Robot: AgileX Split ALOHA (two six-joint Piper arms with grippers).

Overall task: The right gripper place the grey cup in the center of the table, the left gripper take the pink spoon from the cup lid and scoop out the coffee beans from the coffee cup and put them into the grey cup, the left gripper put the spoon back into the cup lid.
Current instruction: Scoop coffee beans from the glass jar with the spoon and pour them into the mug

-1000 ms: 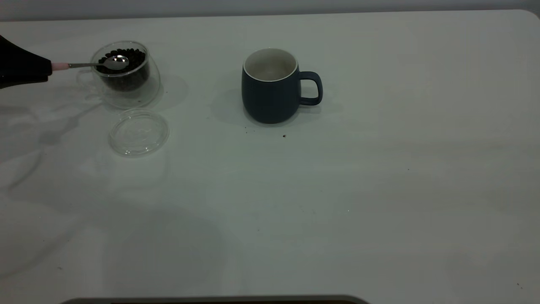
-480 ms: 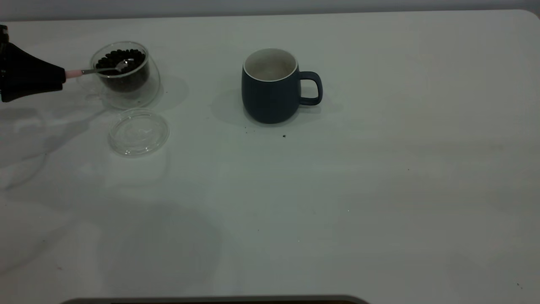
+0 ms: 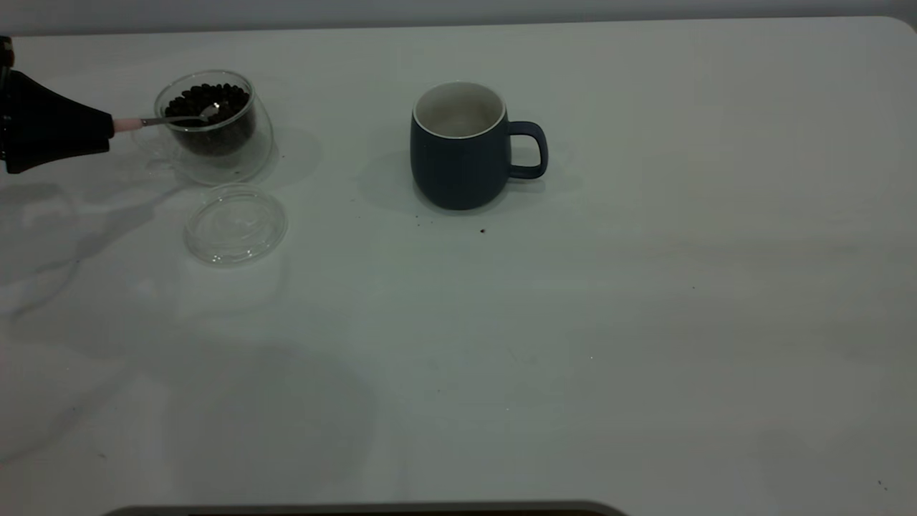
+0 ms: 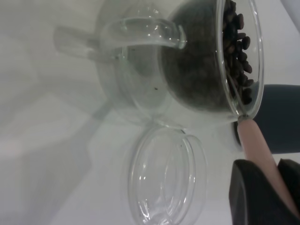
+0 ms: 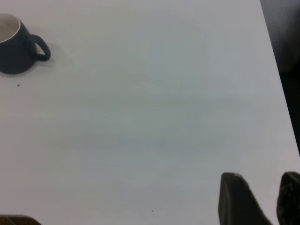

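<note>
The dark grey cup (image 3: 462, 147) stands upright near the table's middle, handle to the right; it also shows in the right wrist view (image 5: 16, 44). My left gripper (image 3: 107, 129) at the far left is shut on the pink spoon (image 3: 129, 124) by its handle (image 4: 255, 145). The spoon's metal bowl (image 3: 208, 111) dips into the coffee beans (image 3: 208, 97) in the clear glass coffee cup (image 3: 215, 125), which also shows in the left wrist view (image 4: 187, 61). The clear cup lid (image 3: 236, 223) lies flat in front of it, empty. My right gripper (image 5: 262, 197) is open over bare table, off the exterior view.
A few dark crumbs (image 3: 482, 231) lie on the white table (image 3: 573, 322) in front of the grey cup. The table's right edge (image 5: 276, 70) shows in the right wrist view.
My left gripper moved right and lowered the spoon; its bowl went from lying above the beans to dipping into them. The cups and lid stayed put.
</note>
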